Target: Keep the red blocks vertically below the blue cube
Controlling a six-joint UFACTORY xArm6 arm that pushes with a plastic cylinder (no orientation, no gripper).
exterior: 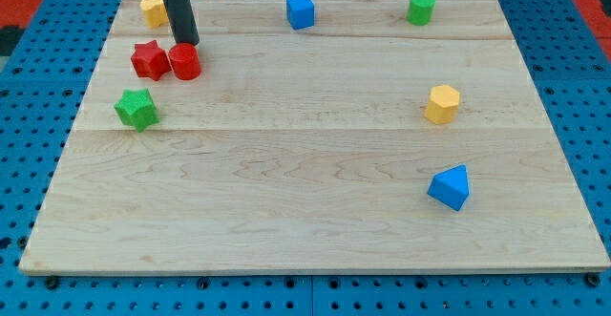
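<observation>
My tip [187, 43] sits at the top edge of the red cylinder [184, 62], seemingly touching it. The cylinder is short and glossy, pressed against the red star [150, 59] on its left. The blue cube [301, 11] stands well apart, toward the view's top.

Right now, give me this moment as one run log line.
my tip: at red cylinder's top edge | red star: touching cylinder's left | blue cube: far right of reds | reds below cube: not yet
</observation>
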